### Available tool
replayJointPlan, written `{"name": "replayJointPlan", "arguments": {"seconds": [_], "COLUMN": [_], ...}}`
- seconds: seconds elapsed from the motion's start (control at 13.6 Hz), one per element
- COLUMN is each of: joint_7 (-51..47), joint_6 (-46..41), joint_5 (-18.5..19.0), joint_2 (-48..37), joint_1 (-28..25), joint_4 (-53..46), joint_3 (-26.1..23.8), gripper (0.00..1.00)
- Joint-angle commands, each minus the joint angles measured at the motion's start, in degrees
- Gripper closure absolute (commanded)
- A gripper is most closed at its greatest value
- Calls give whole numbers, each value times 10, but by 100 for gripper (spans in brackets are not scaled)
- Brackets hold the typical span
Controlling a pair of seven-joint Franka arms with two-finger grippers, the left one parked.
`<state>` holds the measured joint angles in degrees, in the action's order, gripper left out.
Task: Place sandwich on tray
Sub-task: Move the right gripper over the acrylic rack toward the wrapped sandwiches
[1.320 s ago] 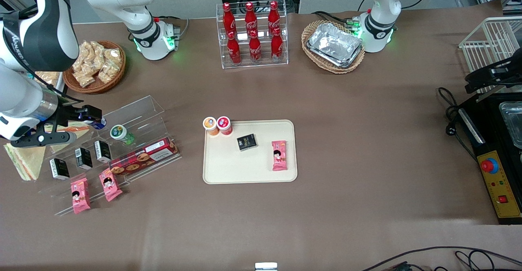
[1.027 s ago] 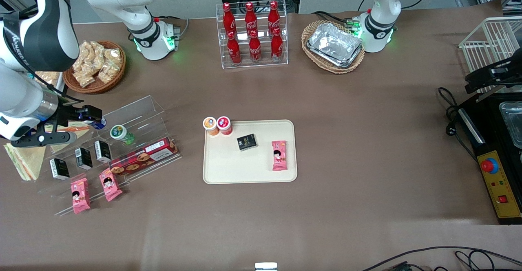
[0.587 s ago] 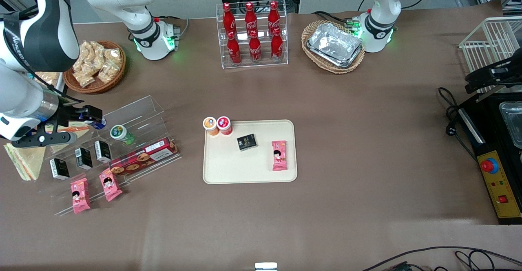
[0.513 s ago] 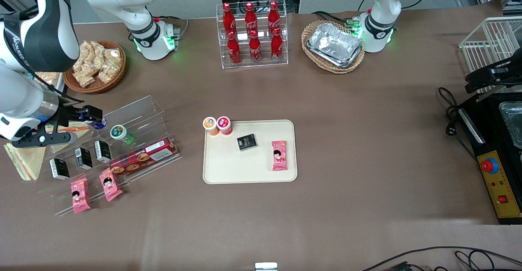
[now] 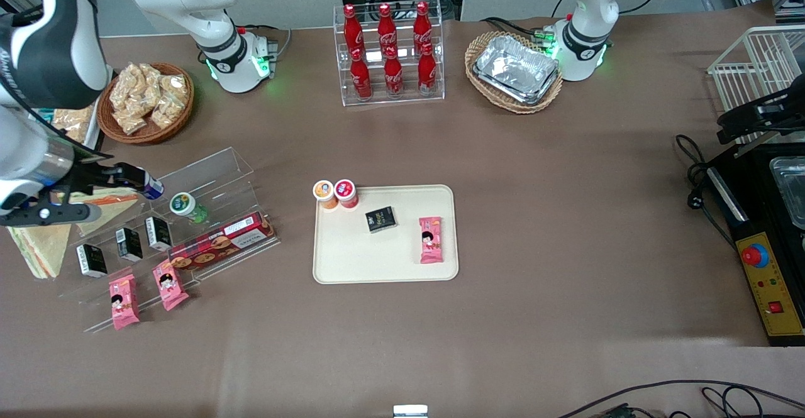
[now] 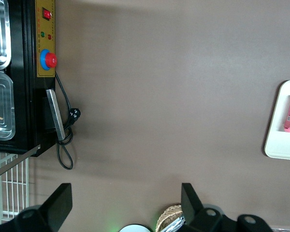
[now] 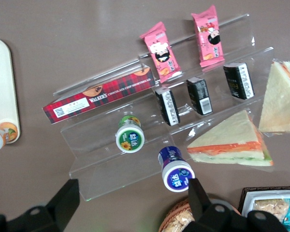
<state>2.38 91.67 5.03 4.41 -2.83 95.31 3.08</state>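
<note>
Brown table, task barely begun. Your gripper [image 7: 135,212] hovers spread wide, empty, above acrylic rack [image 7: 150,121] at working arm's end. Sandwich [image 7: 280,99] lies on rack, ungrasped. Tray [image 5: 383,261] mid-table awaits it; pick and carry remain.

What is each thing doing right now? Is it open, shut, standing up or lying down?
tool: open, empty, hovering above the clear snack stand
sandwich: wrapped, lying flat on the clear snack stand, not gripped
tray: flat on the table, no sandwich on it yet
orange-banded wedge: wrapped, lying flat, untouched
cola bottles: upright, capped, in their rack
</note>
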Motion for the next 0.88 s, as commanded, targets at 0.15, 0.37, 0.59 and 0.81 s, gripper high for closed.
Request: {"name": "replayJointPlan", "arguments": {"seconds": [0.15,0.37,0.59,0.81], "joint_7": [6,16,42,79], "joint_6": [-5,-2,2,23], "joint_5": [-25,-25,-24,-24], "joint_2": [-12,-19,-19,-19], "joint_1": [3,4,4,4], "joint_4": [-10,-10,-10,-10], "joint_3": [74,101,132,166], "gripper": [0,0,0,0]}}
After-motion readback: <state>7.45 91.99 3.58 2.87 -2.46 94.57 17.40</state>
